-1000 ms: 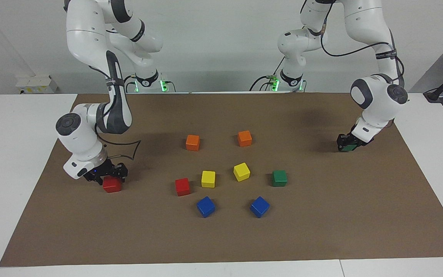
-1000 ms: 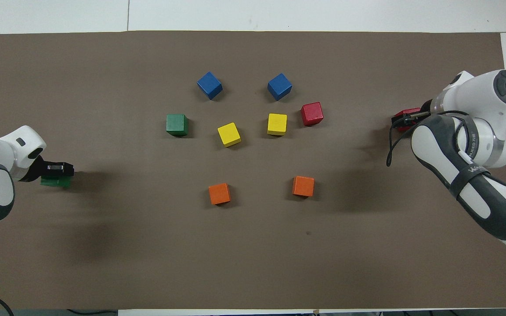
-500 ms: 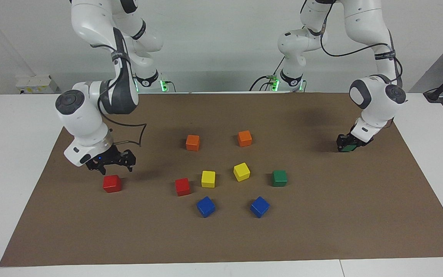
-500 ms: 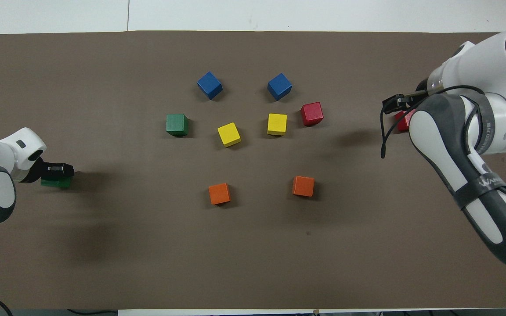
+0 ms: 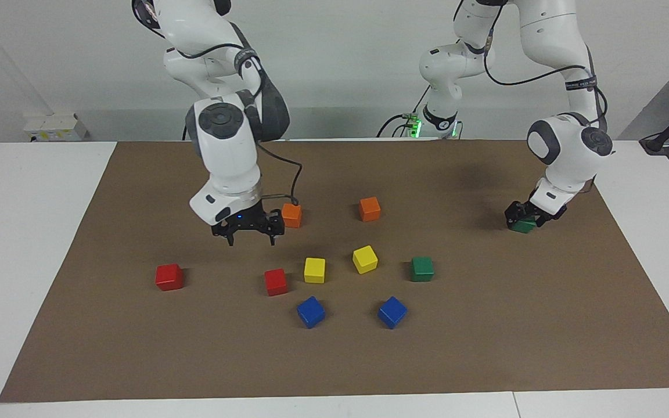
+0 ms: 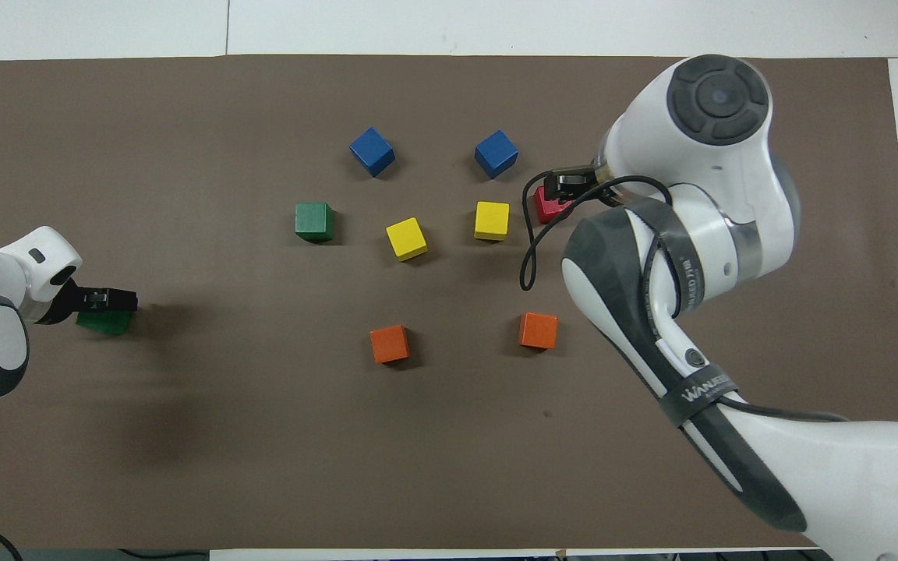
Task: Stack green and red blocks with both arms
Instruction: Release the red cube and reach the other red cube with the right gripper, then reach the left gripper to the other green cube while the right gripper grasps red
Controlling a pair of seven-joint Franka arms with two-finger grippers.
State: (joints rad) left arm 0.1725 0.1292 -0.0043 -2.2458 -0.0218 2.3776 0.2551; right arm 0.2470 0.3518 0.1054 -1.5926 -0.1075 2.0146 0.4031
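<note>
My right gripper is open and empty, up in the air over the mat between an orange cube and a red block. In the overhead view the right gripper partly covers that red block. The other red block sits alone toward the right arm's end, hidden by the arm in the overhead view. My left gripper is low at the left arm's end, open around a green block that rests on the mat. The second green block stands free.
Two orange cubes, two yellow cubes and two blue cubes lie in a ring in the middle of the brown mat. The right forearm spans the mat near the robots.
My right gripper let go of the red block at its end, rose and swung toward the middle over the other red block. My left gripper loosened on the green block and stayed in place.
</note>
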